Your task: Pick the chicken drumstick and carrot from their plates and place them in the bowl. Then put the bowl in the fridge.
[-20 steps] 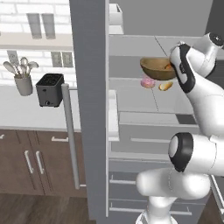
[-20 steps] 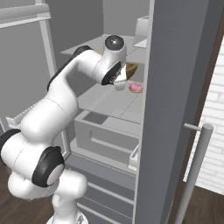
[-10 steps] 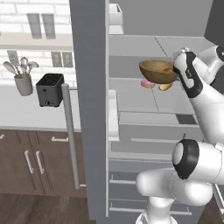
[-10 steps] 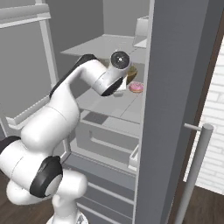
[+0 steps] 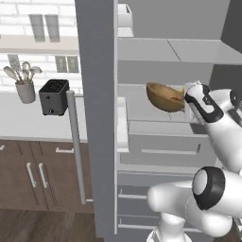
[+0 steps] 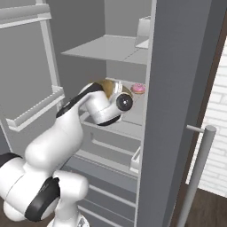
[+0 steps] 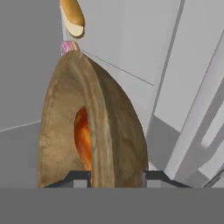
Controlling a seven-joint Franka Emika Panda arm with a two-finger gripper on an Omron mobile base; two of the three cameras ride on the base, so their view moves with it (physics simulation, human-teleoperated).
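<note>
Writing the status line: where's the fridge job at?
Done: fridge door open, something orange already in the wooden bowl. In hand: pincer clamps the bowl's rim, holding it above the middle shelf, beside a pink donut. Left: set it down, let go.

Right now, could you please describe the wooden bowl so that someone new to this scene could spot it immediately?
Look inside the open grey fridge, above its middle shelf. There the white arm's gripper holds the bowl by its rim, tilted. It is round, tan-brown wood with something orange inside, unlike the small pink donut lying on the shelf beyond it.
</note>
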